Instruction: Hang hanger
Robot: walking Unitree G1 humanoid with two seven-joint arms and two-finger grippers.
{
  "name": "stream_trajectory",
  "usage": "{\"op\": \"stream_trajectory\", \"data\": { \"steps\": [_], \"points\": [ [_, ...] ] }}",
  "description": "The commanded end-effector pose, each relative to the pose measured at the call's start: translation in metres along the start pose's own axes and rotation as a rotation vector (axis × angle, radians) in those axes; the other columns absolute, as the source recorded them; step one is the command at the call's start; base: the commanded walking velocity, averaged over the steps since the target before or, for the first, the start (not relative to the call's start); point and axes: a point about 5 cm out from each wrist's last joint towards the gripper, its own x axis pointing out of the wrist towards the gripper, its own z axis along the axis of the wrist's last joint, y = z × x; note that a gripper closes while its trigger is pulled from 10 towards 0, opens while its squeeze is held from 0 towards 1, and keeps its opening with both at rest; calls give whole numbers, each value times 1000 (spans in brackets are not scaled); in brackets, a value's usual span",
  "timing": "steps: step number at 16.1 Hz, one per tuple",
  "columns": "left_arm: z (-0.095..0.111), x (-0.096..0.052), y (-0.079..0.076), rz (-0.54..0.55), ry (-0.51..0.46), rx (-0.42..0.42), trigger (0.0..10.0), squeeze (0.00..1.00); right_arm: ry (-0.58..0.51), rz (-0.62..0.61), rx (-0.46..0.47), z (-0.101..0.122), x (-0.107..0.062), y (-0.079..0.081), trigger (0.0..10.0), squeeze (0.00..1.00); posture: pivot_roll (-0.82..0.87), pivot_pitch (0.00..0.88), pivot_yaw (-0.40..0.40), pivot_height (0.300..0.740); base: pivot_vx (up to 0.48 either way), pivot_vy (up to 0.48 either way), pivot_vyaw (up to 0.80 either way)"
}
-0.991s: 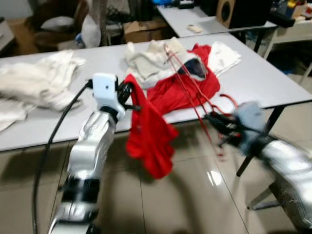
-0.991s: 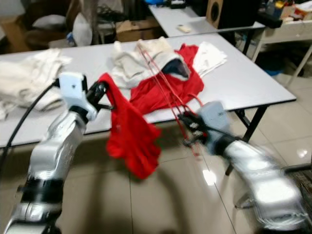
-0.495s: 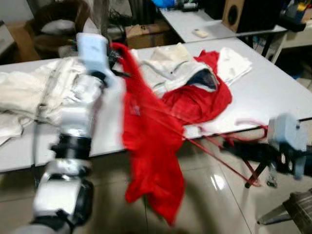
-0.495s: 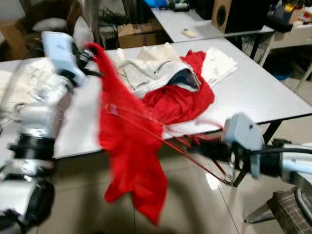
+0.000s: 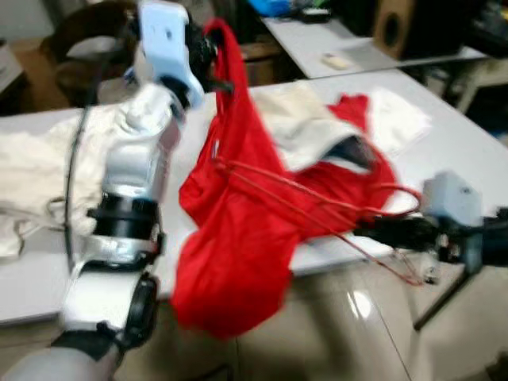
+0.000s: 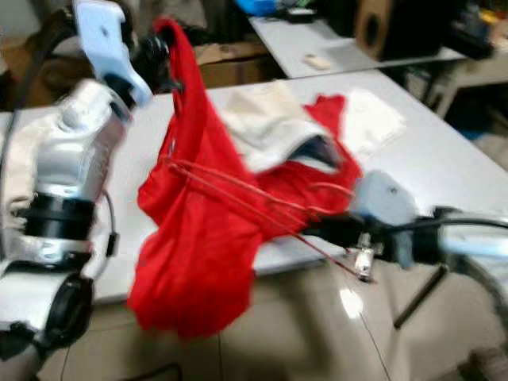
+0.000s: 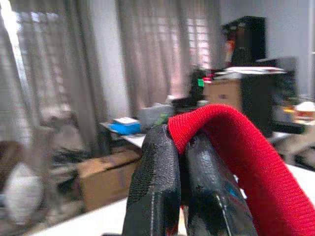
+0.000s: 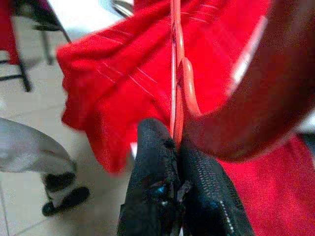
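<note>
We are holding the red garment [image 5: 238, 230] up at 12 o'clock, left hand [image 5: 208, 63] clamped on its edge, opening it; right hand [image 5: 389, 232] at 3 o'clock is pinching the red wire hanger [image 5: 317, 198], holding it in front of the garment, above the worktop [image 5: 468, 143].

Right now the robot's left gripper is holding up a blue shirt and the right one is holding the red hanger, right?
Not quite. The shirt is red, not blue. The left eye view shows the left gripper raised high, pinching the red shirt, and the left wrist view shows red fabric clamped between its fingers. The rest is right: the right gripper is shut on the red hanger.
</note>
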Motion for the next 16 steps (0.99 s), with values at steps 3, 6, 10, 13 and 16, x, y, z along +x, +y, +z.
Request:
{"op": "stream_trajectory", "data": {
  "steps": [3, 6, 10, 13, 16],
  "points": [
    [23, 2, -6, -33, -58, 5, 10000, 0, 21, 14, -38, 1, 5, -11, 10000, 0, -140, 0, 72, 740, 367, 0, 0],
    [55, -5, -20, -170, -128, 33, 10000, 0, 61, 8, -105, 5, 24, -41, 10000, 0, -129, 0, 59, 740, 0, 0, 0],
    [72, -13, -31, -267, -155, 68, 10000, 0, 162, -8, -180, 4, 34, -72, 10000, 0, -121, 0, 53, 740, 0, 0, 0],
    [84, -19, -36, -322, -199, 49, 10000, 0, 192, -219, -319, 32, 41, -126, 10000, 0, -114, 0, 46, 740, 0, 0, 0],
    [97, -25, -34, -317, -267, -5, 10000, 0, -32, -908, -409, 112, 6, -192, 10000, 0, -98, 0, 26, 740, 0, 0, 0]
  ]
}}
